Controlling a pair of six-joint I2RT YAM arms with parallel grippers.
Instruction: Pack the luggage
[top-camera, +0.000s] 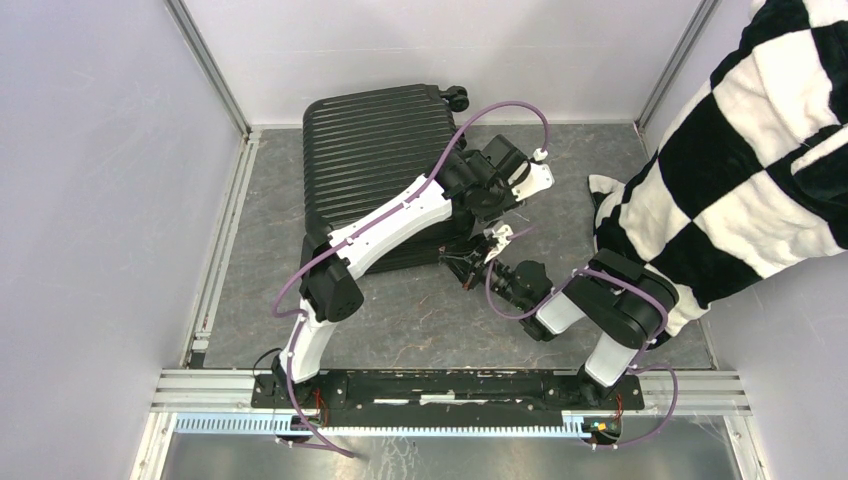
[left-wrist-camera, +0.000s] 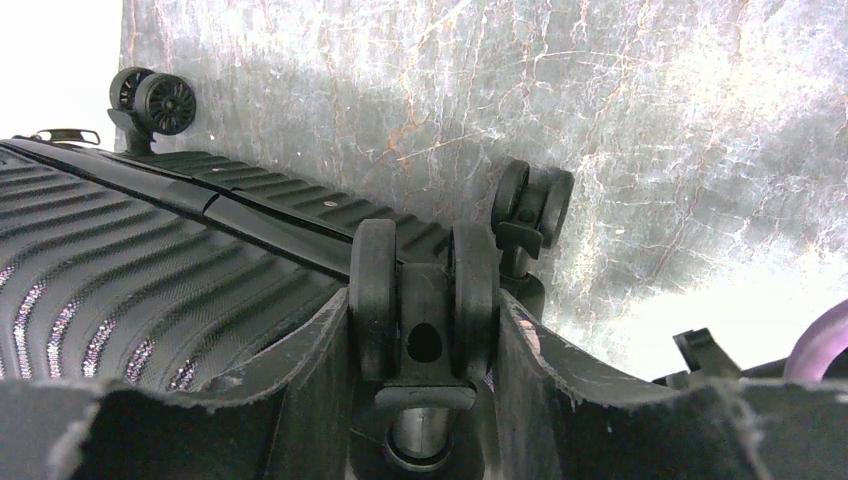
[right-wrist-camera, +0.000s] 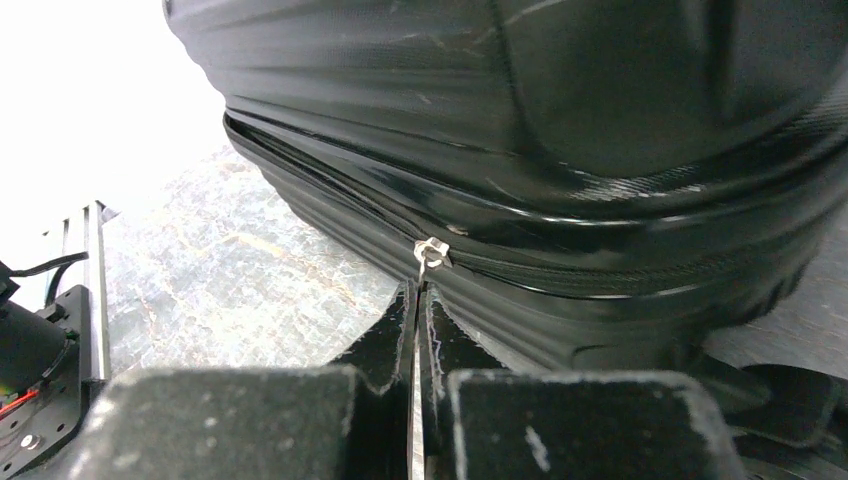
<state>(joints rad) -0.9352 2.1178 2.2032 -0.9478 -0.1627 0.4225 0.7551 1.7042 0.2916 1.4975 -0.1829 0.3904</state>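
Observation:
The luggage (top-camera: 375, 150), a black ribbed hard-shell suitcase, lies flat and closed on the grey table. My left gripper (left-wrist-camera: 425, 335) is shut on one of its twin caster wheels (left-wrist-camera: 425, 295), a finger pressed to each side. In the top view the left gripper (top-camera: 472, 212) sits at the case's right edge. My right gripper (right-wrist-camera: 418, 300) is shut on the silver zipper pull (right-wrist-camera: 430, 253) at the case's seam. The seam gapes left of the slider and is closed to its right. In the top view the right gripper (top-camera: 480, 265) is at the case's near right corner.
A black-and-white checkered blanket lies draped at the right. White walls enclose the table on the left, back and right. The aluminium base rail (top-camera: 450, 390) runs along the near edge. Other caster wheels (left-wrist-camera: 155, 100) (left-wrist-camera: 533, 205) stick out from the case.

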